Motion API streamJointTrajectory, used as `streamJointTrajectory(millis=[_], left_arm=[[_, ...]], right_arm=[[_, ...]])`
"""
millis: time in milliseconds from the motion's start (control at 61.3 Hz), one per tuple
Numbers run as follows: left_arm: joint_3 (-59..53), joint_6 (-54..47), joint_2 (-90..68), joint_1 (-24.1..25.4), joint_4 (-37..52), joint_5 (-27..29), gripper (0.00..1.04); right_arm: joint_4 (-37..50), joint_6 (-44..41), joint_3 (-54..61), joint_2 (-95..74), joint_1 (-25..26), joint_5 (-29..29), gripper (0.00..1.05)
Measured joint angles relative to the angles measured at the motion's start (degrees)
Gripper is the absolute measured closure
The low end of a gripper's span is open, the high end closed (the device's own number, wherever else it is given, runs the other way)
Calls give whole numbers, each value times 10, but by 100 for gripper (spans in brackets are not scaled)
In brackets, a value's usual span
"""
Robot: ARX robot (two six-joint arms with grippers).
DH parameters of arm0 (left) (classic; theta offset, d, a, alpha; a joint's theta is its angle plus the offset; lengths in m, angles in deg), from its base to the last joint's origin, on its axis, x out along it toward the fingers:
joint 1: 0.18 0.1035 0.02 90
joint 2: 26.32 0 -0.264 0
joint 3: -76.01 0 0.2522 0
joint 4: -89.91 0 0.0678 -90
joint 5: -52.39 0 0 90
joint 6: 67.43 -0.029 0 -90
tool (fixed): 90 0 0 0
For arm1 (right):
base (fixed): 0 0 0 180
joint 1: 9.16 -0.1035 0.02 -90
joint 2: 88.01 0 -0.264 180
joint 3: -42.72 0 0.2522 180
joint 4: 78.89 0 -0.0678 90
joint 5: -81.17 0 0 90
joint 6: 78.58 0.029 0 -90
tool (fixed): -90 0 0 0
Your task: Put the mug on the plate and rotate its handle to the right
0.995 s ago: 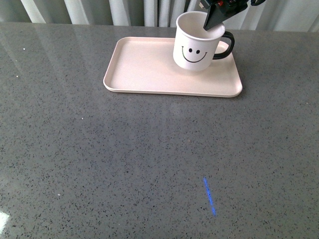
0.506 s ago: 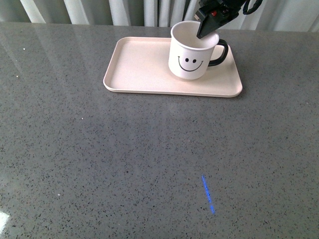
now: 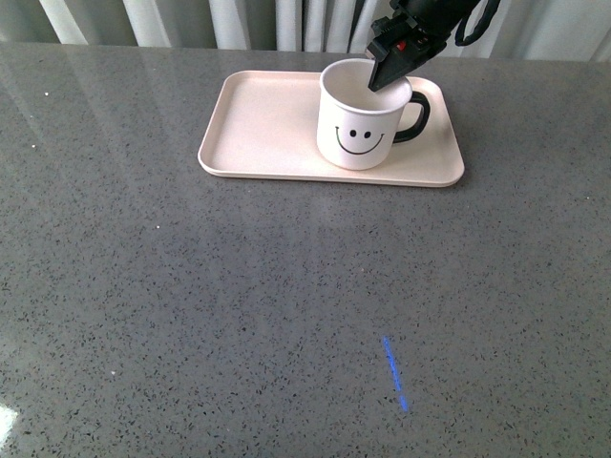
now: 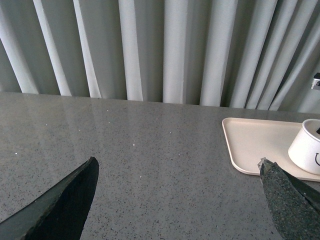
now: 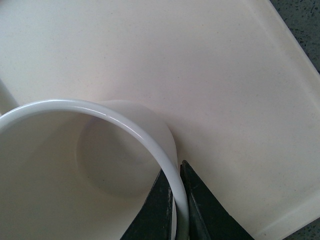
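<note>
The white mug [image 3: 361,124] with a black smiley face stands on the right part of the pale pink plate [image 3: 267,124]. Its black handle [image 3: 417,116] points right. My right gripper [image 3: 382,78] is shut on the mug's far rim, one finger inside, one outside. In the right wrist view the rim [image 5: 130,130] runs between the two black fingers [image 5: 200,210], with the plate [image 5: 210,75] below. My left gripper [image 4: 177,172] is open and empty over the grey table; its view shows the plate [image 4: 250,142] and mug [image 4: 307,150] at the right.
The grey speckled table [image 3: 239,315] spreads in front of the plate. A short blue streak [image 3: 393,374] lies on it near the front. Pale curtains [image 4: 165,50] hang behind the table's far edge.
The right gripper has carried the mug leftward and down toward the plate's middle right. The handle still points right.
</note>
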Motion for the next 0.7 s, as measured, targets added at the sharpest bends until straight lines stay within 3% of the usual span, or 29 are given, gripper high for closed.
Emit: streamJointTrajectory(millis=[65, 179, 701], left_arm=[[0, 0, 0, 0, 0, 0, 9], [0, 0, 0, 0, 0, 0, 9], [0, 0, 0, 0, 0, 0, 9]], right_arm=[[0, -4, 2, 1, 0, -2, 103], [0, -11, 5, 1, -1, -6, 88], [-26, -32, -45, 1, -2, -15, 8]])
